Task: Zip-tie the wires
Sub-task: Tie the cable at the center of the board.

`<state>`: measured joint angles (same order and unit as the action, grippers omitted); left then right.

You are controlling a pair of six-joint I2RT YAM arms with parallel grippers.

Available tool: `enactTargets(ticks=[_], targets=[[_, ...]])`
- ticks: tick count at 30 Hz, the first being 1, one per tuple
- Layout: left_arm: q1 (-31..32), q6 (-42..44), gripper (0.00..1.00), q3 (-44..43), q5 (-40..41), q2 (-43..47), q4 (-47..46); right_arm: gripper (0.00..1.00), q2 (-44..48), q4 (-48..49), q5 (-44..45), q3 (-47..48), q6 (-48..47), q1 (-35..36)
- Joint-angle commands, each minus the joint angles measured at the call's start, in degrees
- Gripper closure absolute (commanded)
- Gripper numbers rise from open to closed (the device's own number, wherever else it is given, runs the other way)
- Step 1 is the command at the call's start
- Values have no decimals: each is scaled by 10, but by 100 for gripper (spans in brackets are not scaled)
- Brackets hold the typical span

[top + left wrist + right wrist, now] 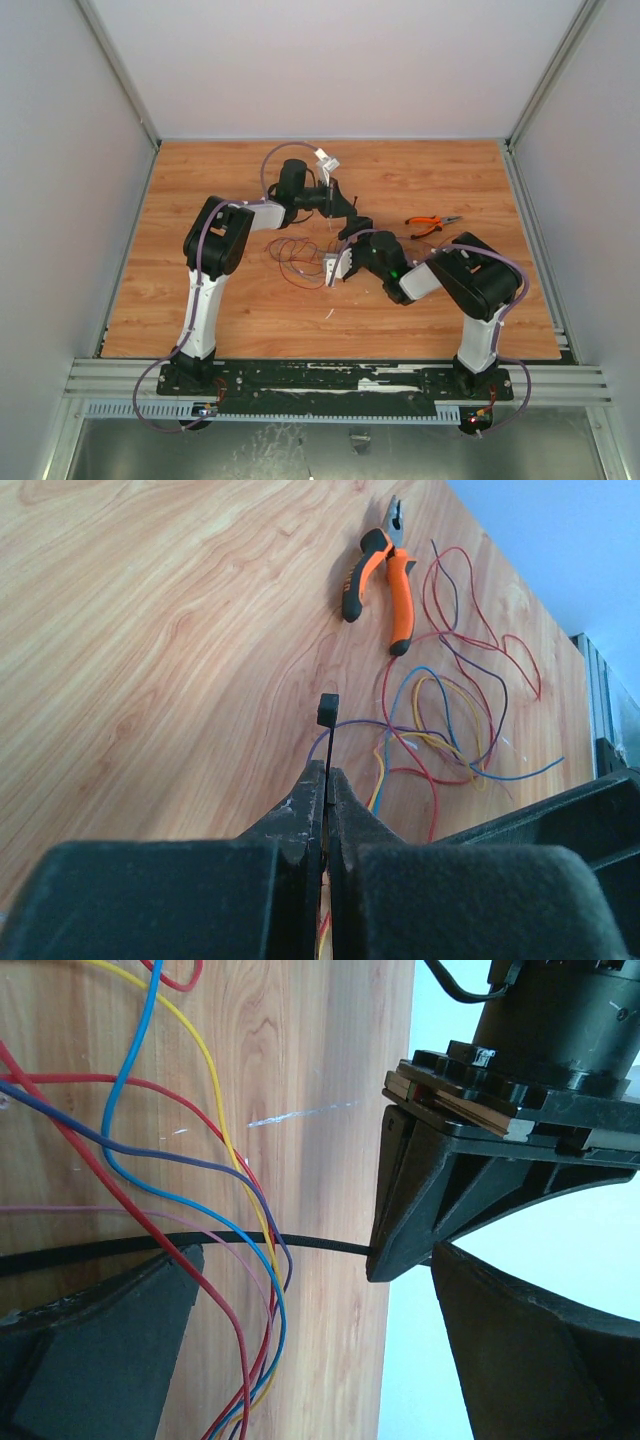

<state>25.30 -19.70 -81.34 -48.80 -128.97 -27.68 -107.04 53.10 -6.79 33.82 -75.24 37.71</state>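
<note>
My left gripper (328, 772) is shut on the zip tie (327, 742), a thin black strip that rises from the jaws to its small square head. The wires (450, 710), red, blue, yellow and purple strands, curl in loops on the wooden table just beyond. In the right wrist view the zip tie (150, 1244) runs level under the wires (262, 1260) and into the left gripper's fingers (410, 1210). My right gripper (318, 1252) stands wide open around the strip and strands, touching neither. From above, the two grippers (355, 222) (335, 265) meet over the wires (295, 255).
Orange-handled pliers (432, 224) lie on the table to the right of the grippers, and the left wrist view shows the pliers (385, 580) beyond the wires. White walls enclose the wooden table (250, 320) on three sides.
</note>
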Motion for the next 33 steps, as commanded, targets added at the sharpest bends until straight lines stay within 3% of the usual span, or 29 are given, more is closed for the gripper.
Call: enactTargets(ticks=[1, 33], targets=[[1, 7, 100, -18, -14, -14, 2, 1, -15, -3, 1, -14, -7, 11], [1, 7, 100, -35, -19, -22, 19, 1, -25, 32, 58, -56, -1, 63]])
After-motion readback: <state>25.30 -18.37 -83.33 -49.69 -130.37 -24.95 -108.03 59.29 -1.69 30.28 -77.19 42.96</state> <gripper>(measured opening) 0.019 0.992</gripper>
